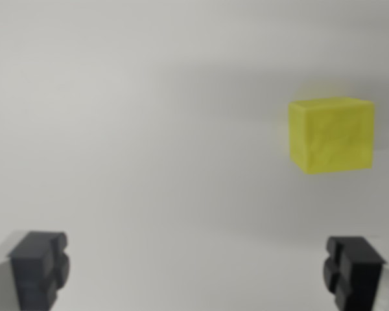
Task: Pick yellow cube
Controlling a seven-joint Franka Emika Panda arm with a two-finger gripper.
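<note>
A yellow cube (331, 135) rests on a plain light grey surface in the upper right of the wrist view, slightly blurred. My gripper (196, 271) is open, its two dark fingertips (39, 269) standing far apart at the bottom corners of the picture. Nothing lies between them. The cube sits beyond the fingers and toward the wrist view's right, roughly above the right fingertip and apart from it.
The light grey surface (149, 129) fills the whole view, with a soft shadow band across the top right. No other objects show.
</note>
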